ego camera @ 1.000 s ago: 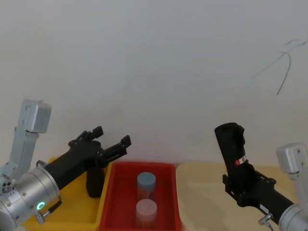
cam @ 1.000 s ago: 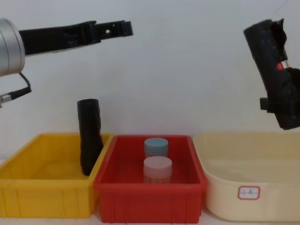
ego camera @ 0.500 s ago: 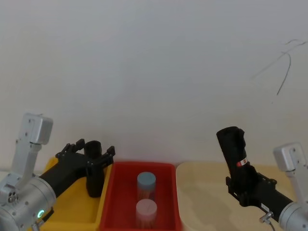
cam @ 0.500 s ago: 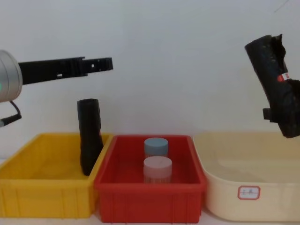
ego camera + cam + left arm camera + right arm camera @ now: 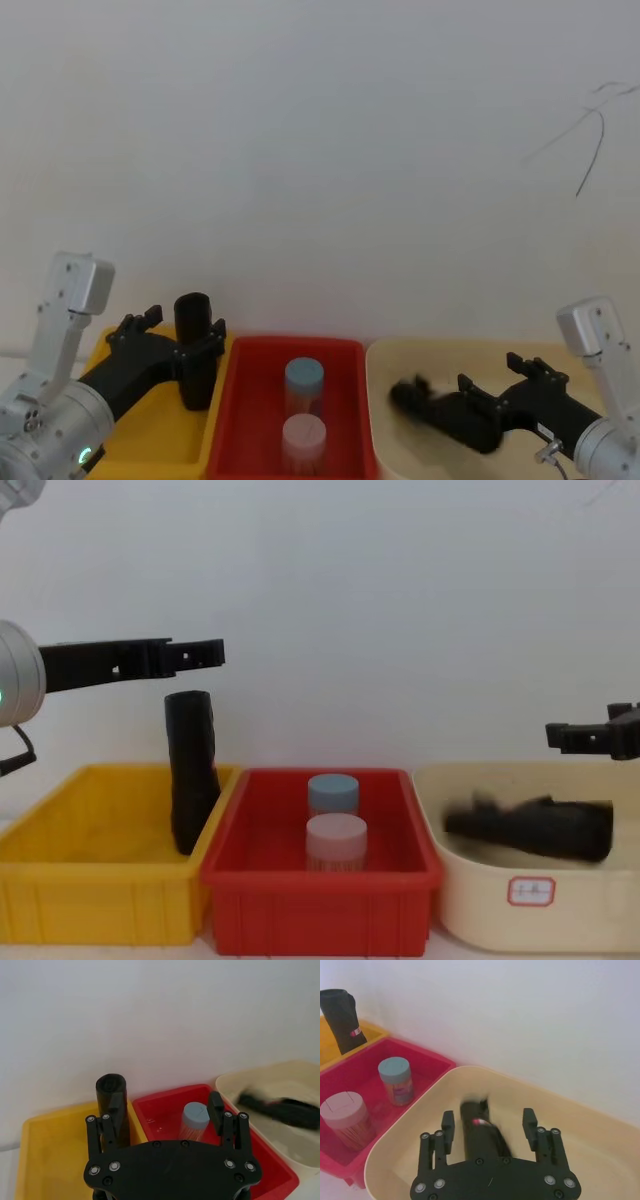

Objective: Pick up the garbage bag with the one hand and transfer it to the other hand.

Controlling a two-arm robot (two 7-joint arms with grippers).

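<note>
The garbage bag [image 5: 530,828], a black crinkly roll with a red-and-white label, lies on its side in the beige tub [image 5: 540,920] and looks blurred. It also appears in the head view [image 5: 425,405] and the right wrist view [image 5: 480,1132]. My right gripper [image 5: 488,1119] hovers just above it, open, with the fingers either side and not touching; it shows at the chest view's right edge [image 5: 575,737]. My left gripper [image 5: 205,655] is open and holds nothing, a little above the top of a second black roll [image 5: 190,770].
The second roll stands upright in the yellow bin [image 5: 100,880], leaning at its right wall. A red bin [image 5: 320,890] in the middle holds a blue-lidded jar [image 5: 332,793] and a pink-lidded jar [image 5: 335,840]. A white wall rises close behind.
My right gripper opened and let go of the garbage bag, which dropped from the air into the beige tub. The left gripper drew back and sank towards the standing roll.
</note>
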